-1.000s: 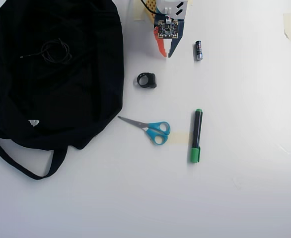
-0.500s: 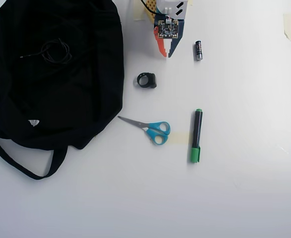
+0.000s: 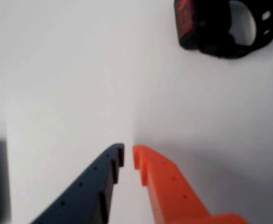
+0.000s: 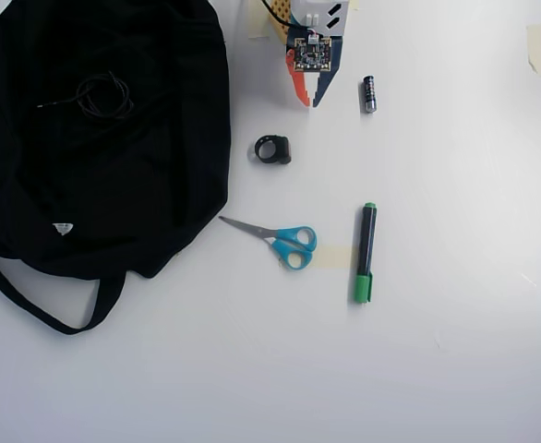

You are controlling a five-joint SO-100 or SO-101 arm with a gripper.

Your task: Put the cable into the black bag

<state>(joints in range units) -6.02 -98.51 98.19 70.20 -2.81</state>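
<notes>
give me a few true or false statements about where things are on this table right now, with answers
1. The cable lies coiled on the black bag. True.
2. The gripper holds the scissors. False: it holds nothing, and its fingertips are nearly together over bare table.
3. The green marker lies right of the scissors in the overhead view. True.
4. The small black ring sits on the bag. False: it lies on the white table, right of the bag.
5. The battery touches the marker. False: they lie well apart.
</notes>
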